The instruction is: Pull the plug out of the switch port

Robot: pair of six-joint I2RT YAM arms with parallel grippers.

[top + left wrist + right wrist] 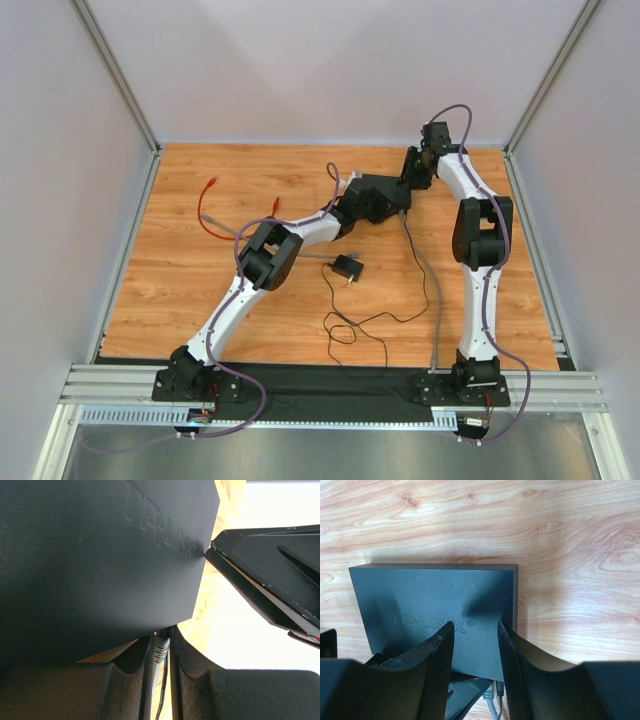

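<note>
The flat black network switch (430, 600) lies on the wooden table; it also shows in the top view (383, 186) and fills the left wrist view (100, 555). A grey plug (161, 649) sits in a socket on its near edge and also shows in the right wrist view (490, 694). My left gripper (161, 639) is shut on this plug, right against the switch edge. My right gripper (475, 627) is open, its fingertips (445, 630) just above the switch's right end. It appears from the side in the left wrist view (265, 580).
A grey cable (425, 285) runs from the switch toward the near edge. A small black square adapter (348, 268) with a looping thin black cord (345, 325) lies mid-table. A red cable (207, 212) lies at the left. Both arms crowd the switch.
</note>
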